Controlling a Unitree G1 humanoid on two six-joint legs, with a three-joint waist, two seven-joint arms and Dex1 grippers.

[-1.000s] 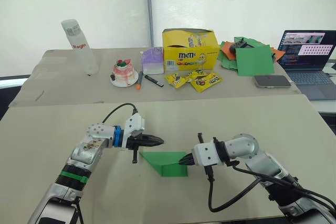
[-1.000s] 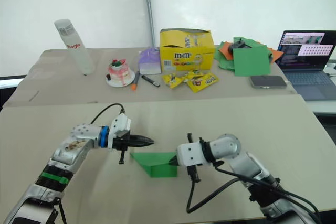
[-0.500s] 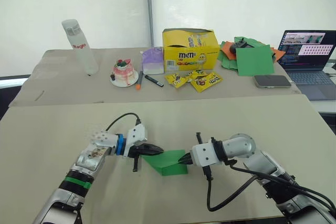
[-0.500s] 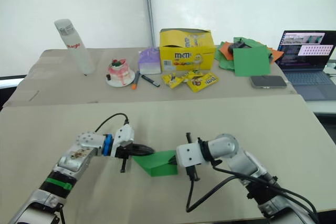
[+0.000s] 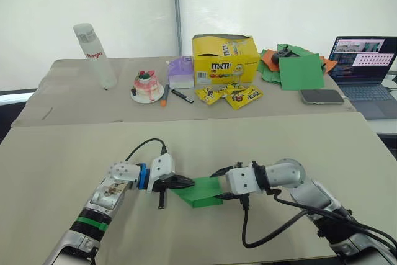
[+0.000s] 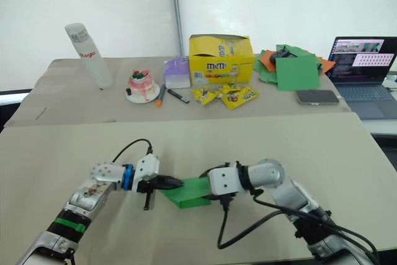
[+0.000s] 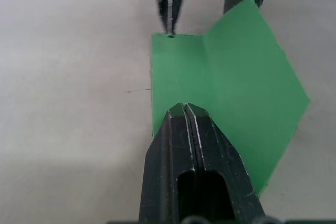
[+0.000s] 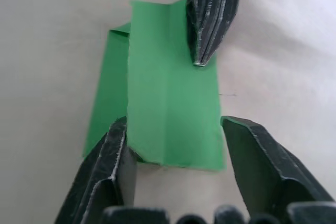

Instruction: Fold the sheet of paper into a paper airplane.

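Note:
The sheet of paper (image 5: 200, 193) is bright green and lies folded on the near table, with a lengthwise crease and one flap slightly raised. My left gripper (image 5: 188, 182) is shut, and its tip (image 7: 185, 107) rests on top of the paper's left part. Coming in from the right, my right gripper (image 5: 219, 184) is open. Its two fingers (image 8: 116, 153) straddle the paper's right end, one on each long edge. Seen from the right wrist, the left gripper's shut tip (image 8: 202, 59) presses on the paper's far half.
On the far table stand a yellow M&M's box (image 5: 224, 58), candy packets (image 5: 229, 94), a white bottle (image 5: 94, 55), a small cake on a plate (image 5: 147, 86), a purple box (image 5: 181, 71), a stack of green and orange papers (image 5: 296, 66), a phone (image 5: 321, 95) and a laptop (image 5: 363, 60).
My left gripper has come down and to the right, from beside the paper onto it. My right gripper's fingers have spread around the paper's end. The paper lies flatter.

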